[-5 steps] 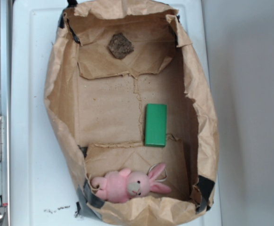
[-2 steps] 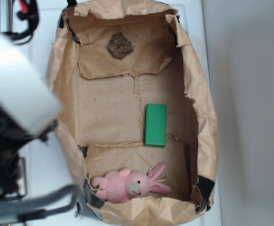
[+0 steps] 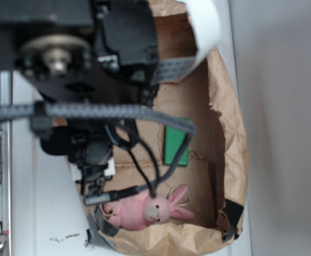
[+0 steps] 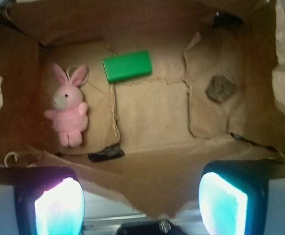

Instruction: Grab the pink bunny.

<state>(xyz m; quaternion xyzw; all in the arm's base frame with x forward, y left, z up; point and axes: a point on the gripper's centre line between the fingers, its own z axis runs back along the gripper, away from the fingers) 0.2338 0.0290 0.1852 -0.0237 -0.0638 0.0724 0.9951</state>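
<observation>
Exterior view: my arm (image 3: pixel 86 80) blocks most of the paper bag (image 3: pixel 231 144). The pink bunny (image 3: pixel 147 209) lies at the bag's six o'clock end, the green block (image 3: pixel 175 145) just above it toward twelve.

Wrist view: the gripper (image 4: pixel 141 203) hangs released and empty, fingers (image 4: pixel 59 208) spread wide outside the bag wall. The bunny sits at about ten o'clock from the gripper, well apart, near the block (image 4: pixel 127 66). I judge the risk is catching the crumpled bag rim on descent, or a finger snagging the block.
</observation>
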